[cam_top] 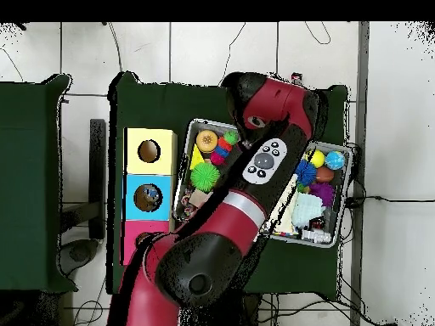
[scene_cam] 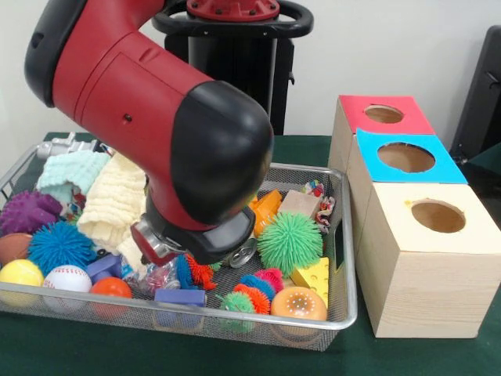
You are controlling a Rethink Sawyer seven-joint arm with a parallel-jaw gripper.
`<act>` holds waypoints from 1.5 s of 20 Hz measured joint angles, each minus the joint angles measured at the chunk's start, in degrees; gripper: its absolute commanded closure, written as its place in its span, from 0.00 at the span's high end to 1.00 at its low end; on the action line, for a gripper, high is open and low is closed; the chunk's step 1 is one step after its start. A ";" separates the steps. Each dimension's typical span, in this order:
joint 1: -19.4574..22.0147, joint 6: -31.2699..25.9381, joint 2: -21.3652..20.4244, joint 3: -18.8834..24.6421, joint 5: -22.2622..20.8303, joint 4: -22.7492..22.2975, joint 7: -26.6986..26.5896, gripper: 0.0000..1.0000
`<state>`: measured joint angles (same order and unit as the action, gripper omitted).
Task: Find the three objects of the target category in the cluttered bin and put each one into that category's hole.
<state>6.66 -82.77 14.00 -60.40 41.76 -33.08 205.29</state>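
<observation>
The silver wire-mesh bin lies on the green table, full of toys. It also shows in the overhead view, largely covered by the arm. My gripper is low over the bin near its front middle, just above small toys and beside a cream cloth. The bulky red and black wrist hides most of it. Three boxes with round holes stand to the right of the bin: red-topped, blue-topped and cream-topped.
In the bin are a green spiky ball, cheese wedge, orange dotted ball, blue spiky ball, purple spiky ball, baseball, yellow ball and mint cloth.
</observation>
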 measured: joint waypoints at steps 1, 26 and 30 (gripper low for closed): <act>-0.18 1.55 -0.38 1.05 -0.24 -0.60 0.00 1.00; -0.84 20.83 -3.03 13.10 -6.57 -7.99 0.00 1.00; -0.84 20.58 -3.29 13.61 -6.57 -7.97 0.00 1.00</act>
<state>5.82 -62.19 10.71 -46.79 35.18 -41.05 205.29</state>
